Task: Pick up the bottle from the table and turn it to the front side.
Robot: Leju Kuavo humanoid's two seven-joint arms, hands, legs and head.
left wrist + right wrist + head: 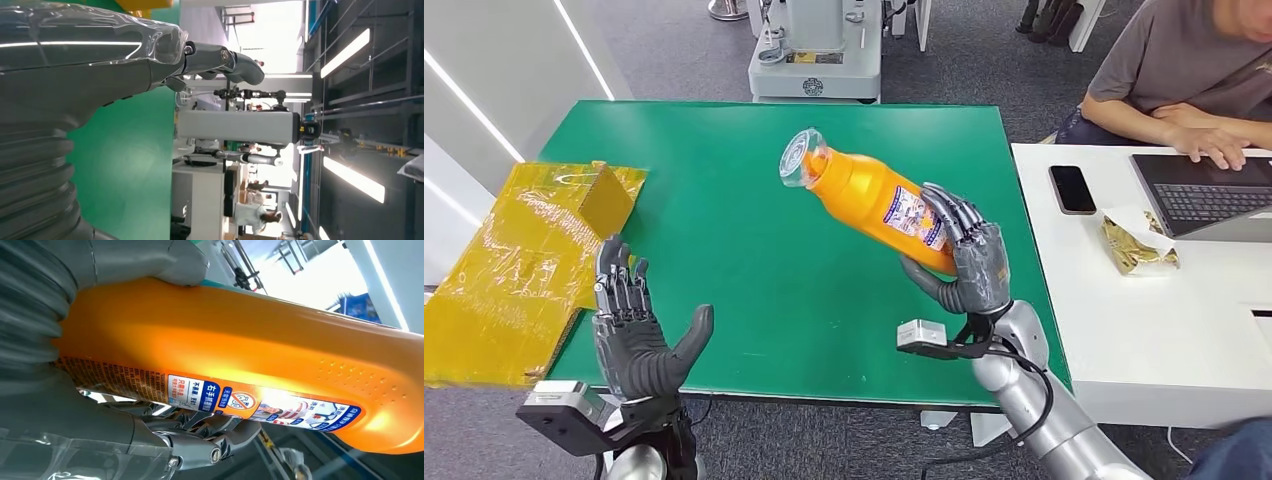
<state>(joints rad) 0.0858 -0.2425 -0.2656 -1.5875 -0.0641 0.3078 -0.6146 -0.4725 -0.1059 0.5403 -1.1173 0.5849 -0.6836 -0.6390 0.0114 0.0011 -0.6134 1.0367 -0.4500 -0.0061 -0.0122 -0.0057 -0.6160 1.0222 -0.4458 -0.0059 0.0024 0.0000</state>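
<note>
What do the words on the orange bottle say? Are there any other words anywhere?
Bottle label, gripped in the right robot hand: "右手", in a blue box.
Red print on the label: "只需半盖".
The label's other print: too small or blurred.
Grey machine plate: too small.
No other readable text.

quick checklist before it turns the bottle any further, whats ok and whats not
1. Right robot hand grips the orange bottle near its base: ok.
2. Bottle lifted off the green table: ok.
3. Clear cap on: ok.
4. Front side facing forward: cannot tell; a label shows by the fingers.
5. Left robot hand open, apart from the bottle: ok.
6. Person's hand stays at the laptop, away from the bottle: ok.
</note>
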